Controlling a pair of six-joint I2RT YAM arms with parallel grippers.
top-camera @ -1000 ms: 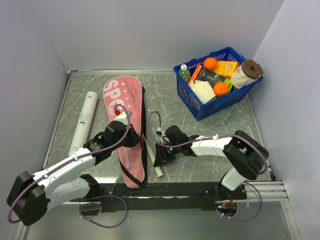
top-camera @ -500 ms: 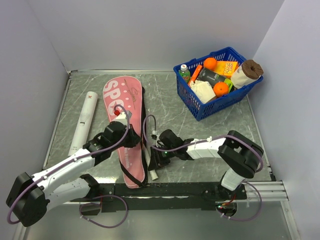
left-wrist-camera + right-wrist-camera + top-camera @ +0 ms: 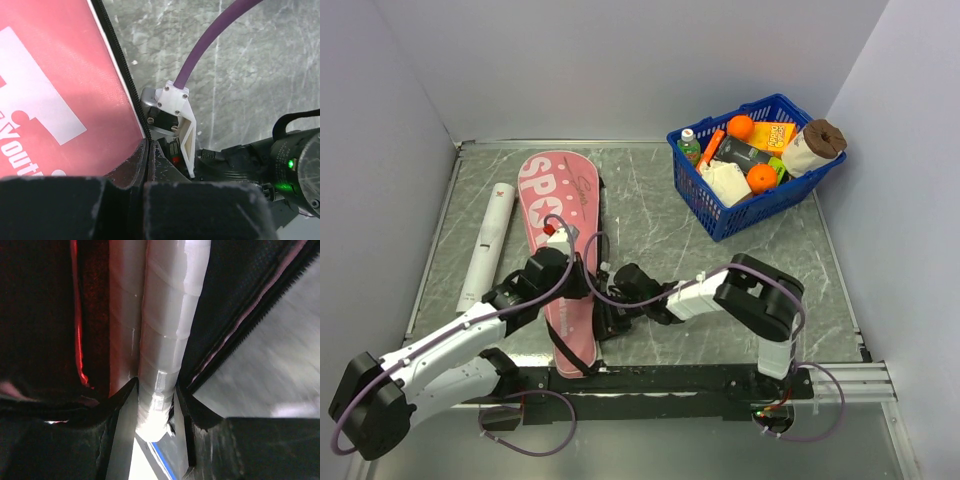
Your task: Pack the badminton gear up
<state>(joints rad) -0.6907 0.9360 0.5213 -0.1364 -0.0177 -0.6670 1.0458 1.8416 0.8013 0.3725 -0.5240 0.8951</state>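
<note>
1. While the overhead view shows only the white tube (image 3: 488, 245) by the desk's (image 3: 720, 290) left edge and the pink bag (image 3: 552, 195) beside it, the wrist camera shows our left claw (image 3: 146, 170) pinched shut on the bag's zipper edge.
2. Our right claw (image 3: 156, 410) clamps a tape-wrapped white racket handle (image 3: 162, 340) inside the bag's dark mouth.
3. A blue basket (image 3: 720, 215) sits in the far right corner.
</note>
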